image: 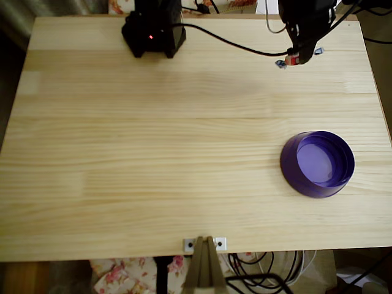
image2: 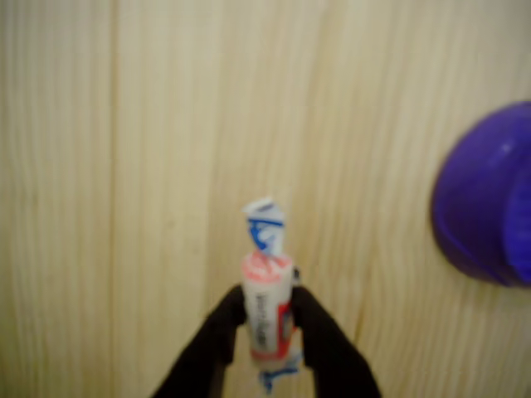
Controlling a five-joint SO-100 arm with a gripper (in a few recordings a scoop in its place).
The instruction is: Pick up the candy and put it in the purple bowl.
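In the overhead view, the pale wooden counter filled most of the frame, and the purple bowl sat on it at the right, a little below the middle, with its lighter violet floor bare. At the upper right of the frame the dark arm reached in from the top edge, and its hand was pinching the candy, whose blue twisted ends stuck out on either side, well apart from the bowl below it. A black base with a small red light stood at the top, left of centre, and a black cable ran from it toward the arm. In the wrist view, the two black fingers rose from the bottom centre and were closed on the candy, held upright between them, its blue-and-white twist pointing up above a red-marked white body. The bowl showed as a blurred purple curve at the right edge, over wood grain.
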